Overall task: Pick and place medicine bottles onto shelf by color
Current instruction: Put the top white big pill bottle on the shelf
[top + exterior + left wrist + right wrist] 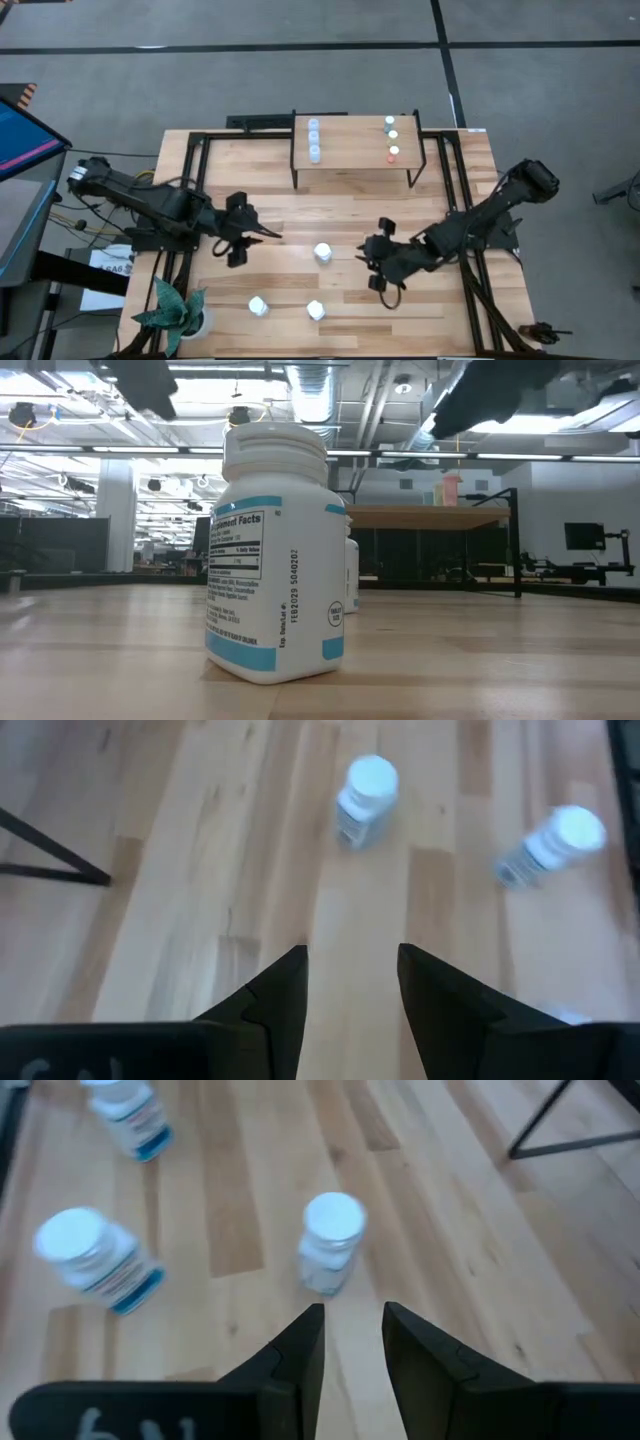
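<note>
Three larger white medicine bottles stand upright on their bases on the table: one at the centre [323,252] and two near the front edge [258,306] [316,311]. The shelf [350,165] at the far middle holds three pale-blue-capped bottles [314,138] on its left end and green-, whitish- and orange-capped bottles [392,137] on its right end. My left gripper [262,235] is open and empty, left of the centre bottle [365,800]. My right gripper [372,265] is open and empty, right of that bottle [330,1240], above the table.
A green plant in a white pot [180,312] stands at the table's front left corner. In the low view a white bottle [270,555] stands close to the camera, with another [350,575] behind it. Bare wood lies between the shelf and the bottles.
</note>
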You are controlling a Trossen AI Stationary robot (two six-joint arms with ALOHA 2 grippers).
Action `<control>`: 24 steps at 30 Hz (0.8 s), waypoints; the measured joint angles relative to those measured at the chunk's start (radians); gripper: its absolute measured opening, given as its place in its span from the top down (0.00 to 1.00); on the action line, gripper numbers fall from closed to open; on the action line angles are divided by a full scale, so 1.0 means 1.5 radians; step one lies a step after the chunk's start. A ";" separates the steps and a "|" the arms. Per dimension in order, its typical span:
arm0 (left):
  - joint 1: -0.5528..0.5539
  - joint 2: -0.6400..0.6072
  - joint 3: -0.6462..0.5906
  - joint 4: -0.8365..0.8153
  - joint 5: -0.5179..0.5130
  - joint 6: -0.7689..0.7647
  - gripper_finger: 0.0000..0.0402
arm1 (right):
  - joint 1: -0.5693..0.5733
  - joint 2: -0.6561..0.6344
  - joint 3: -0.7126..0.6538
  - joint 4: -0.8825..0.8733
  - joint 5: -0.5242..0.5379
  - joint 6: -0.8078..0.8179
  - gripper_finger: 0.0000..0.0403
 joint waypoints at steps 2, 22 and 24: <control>0.000 0.007 -0.040 0.082 -0.010 0.018 0.65 | -0.016 0.000 0.000 0.000 -0.002 0.000 0.69; 0.016 0.347 -0.159 0.599 -0.025 0.099 0.51 | -0.052 0.000 0.000 -0.021 -0.073 0.035 0.69; 0.019 0.377 -0.159 0.643 -0.025 0.096 0.51 | -0.052 0.000 0.000 -0.029 -0.074 0.054 0.69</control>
